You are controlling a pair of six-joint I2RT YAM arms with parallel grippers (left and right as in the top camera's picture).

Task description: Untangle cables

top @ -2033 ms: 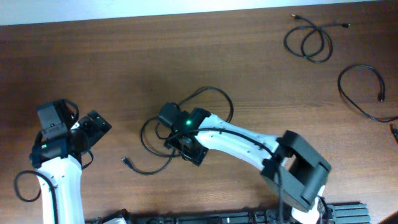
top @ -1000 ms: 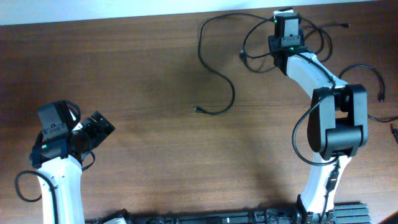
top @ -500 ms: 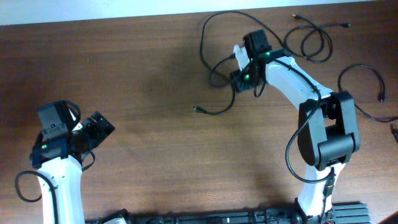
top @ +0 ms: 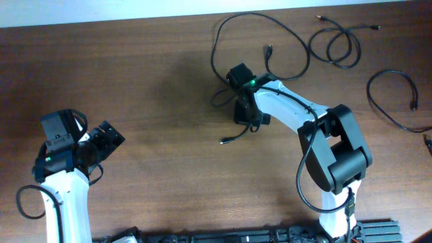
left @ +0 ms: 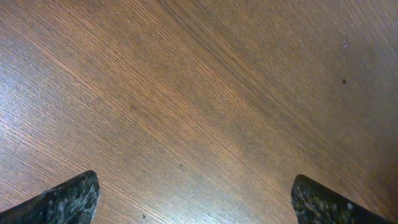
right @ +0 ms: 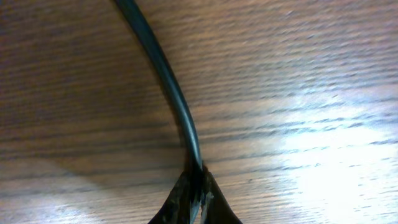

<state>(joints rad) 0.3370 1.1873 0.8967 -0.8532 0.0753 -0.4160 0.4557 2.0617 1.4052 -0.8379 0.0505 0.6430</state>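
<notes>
One long black cable [top: 218, 47] sprawls over the far middle of the table, with one plug end [top: 224, 140] near the centre. My right gripper [top: 244, 120] is shut on this cable close to that end. In the right wrist view the cable [right: 168, 81] curves down into the closed fingertips of the right gripper [right: 198, 186]. A second cable [top: 335, 46] lies coiled at the far right. A third cable [top: 395, 101] forms a loop at the right edge. My left gripper [top: 106, 138] stays open over bare wood at the near left, its fingers [left: 74, 199] wide apart and holding nothing.
The wooden table [top: 155, 81] has a pale strip along its far edge. The right arm's white links [top: 297, 118] reach diagonally from the near right. A black rail [top: 371, 226] runs along the near edge.
My right gripper has travelled left and nearer from beside the far-right coil to the table's middle and now pinches the long cable, whose loops have shifted. The left arm has not moved.
</notes>
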